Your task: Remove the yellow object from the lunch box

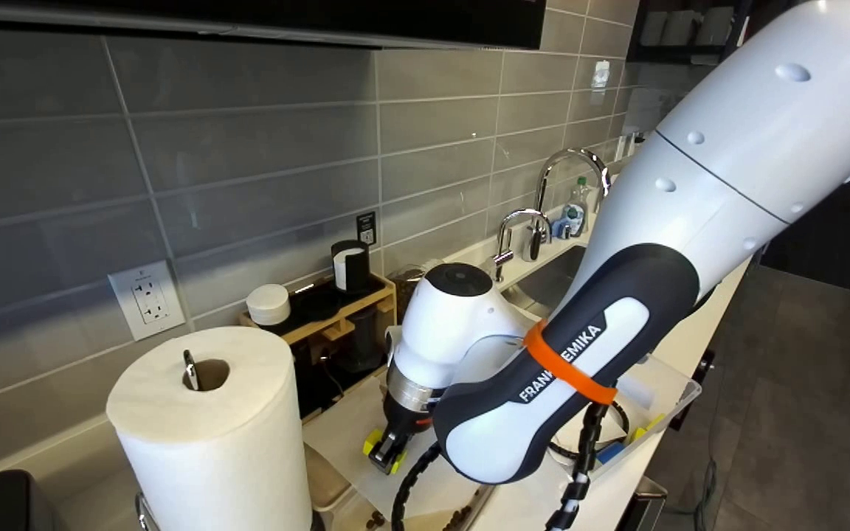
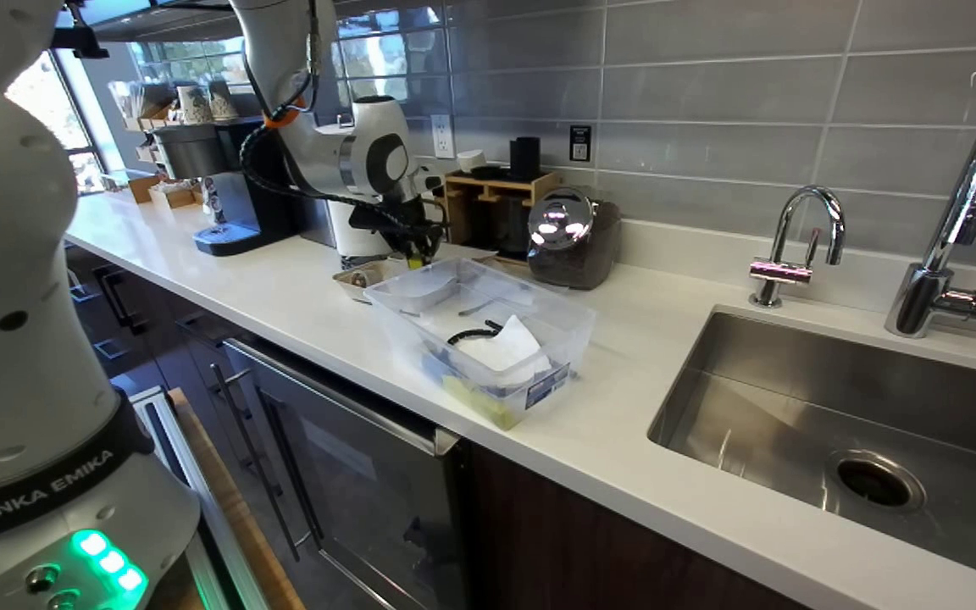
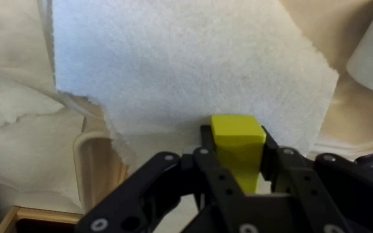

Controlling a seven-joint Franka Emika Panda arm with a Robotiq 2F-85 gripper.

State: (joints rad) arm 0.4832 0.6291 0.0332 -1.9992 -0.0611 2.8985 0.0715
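exterior view: counter (image 2: 611,415), tiled wall (image 2: 708,95)

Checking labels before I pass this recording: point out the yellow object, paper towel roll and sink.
Yellow object (image 3: 238,155): in the wrist view, on its larger visible face.
Paper towel roll (image 1: 215,468): in an exterior view, on its curved side.
Sink (image 2: 780,432): in an exterior view, on its basin floor.
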